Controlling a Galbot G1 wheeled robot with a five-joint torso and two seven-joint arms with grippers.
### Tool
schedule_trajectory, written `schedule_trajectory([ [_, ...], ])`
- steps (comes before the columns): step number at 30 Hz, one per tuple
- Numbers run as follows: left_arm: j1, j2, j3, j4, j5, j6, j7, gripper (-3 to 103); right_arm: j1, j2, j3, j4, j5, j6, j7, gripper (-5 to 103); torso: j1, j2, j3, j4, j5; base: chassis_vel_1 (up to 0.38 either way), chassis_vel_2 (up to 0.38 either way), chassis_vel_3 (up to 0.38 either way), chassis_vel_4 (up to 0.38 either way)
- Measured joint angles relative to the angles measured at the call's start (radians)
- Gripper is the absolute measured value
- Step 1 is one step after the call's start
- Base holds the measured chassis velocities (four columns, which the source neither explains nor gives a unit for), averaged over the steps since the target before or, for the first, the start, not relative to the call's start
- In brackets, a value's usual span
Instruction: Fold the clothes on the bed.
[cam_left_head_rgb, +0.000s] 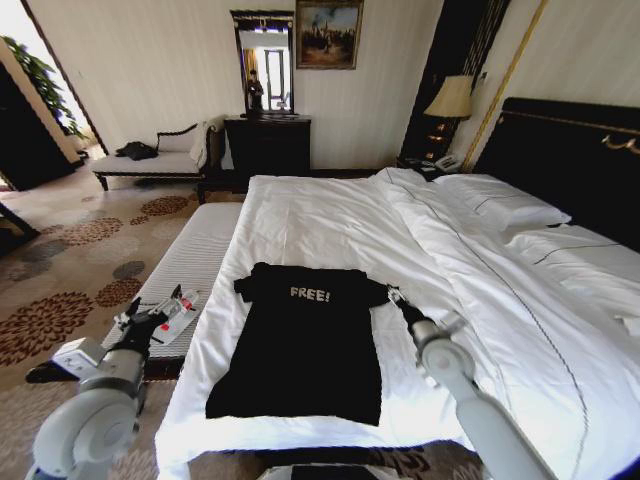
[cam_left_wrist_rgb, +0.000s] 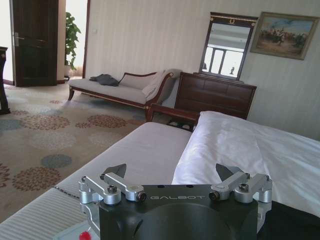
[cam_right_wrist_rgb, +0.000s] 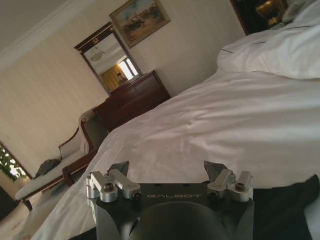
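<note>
On smooth white bed (cam_left_head_rgb: 330, 215): flat black T-shirt (cam_left_head_rgb: 305, 345), hands open alongside.

A narrow white-striped bench (cam_left_head_rgb: 190, 258) stands along the left side of the bed, on a carpet (cam_left_head_rgb: 70, 260) with brown flower patterns. A cream chaise lounge (cam_left_head_rgb: 150, 160) is near the far wall, with a dark piece of cloth (cam_left_head_rgb: 137, 150) lying on it. Beside it stands a dark wooden dresser (cam_left_head_rgb: 267, 145) with a mirror (cam_left_head_rgb: 264, 62) above, and a framed painting (cam_left_head_rgb: 328, 33) hangs next to the mirror. A lamp (cam_left_head_rgb: 451, 98) with a light shade glows in the corner (a telephone (cam_left_head_rgb: 445, 162) is below it). A green plant (cam_left_wrist_rgb: 71, 35) stands by the doorway.
</note>
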Motion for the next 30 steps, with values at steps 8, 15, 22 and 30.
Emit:
schedule_trajectory([
  [8,0.043,-0.026,-0.012,-0.013,-0.004,-0.001,-0.004,100,0.270,0.114,-0.193,-0.350,-0.211,-0.003,-0.041,100,0.000,0.000,0.000,-0.0003,-0.0003,0.000,0.000,0.000,0.000],
  [15,0.068,-0.046,-0.013,-0.027,0.008,-0.004,-0.007,100,0.394,0.197,-0.280,-0.527,-0.418,-0.053,-0.008,100,0.000,0.000,0.000,-0.0004,-0.0003,0.000,0.000,0.000,0.000],
  [22,0.094,-0.058,-0.015,-0.057,0.010,-0.005,-0.011,100,0.439,0.217,-0.338,-0.689,-0.544,-0.074,-0.017,100,0.000,0.000,0.000,-0.0012,0.0001,0.000,0.000,0.000,0.000],
  [30,0.112,-0.076,-0.014,-0.076,0.020,-0.005,-0.015,100,0.485,0.269,-0.351,-0.807,-0.592,-0.075,-0.023,100,0.000,0.000,0.000,-0.0004,-0.0001,0.000,0.000,0.000,0.000],
])
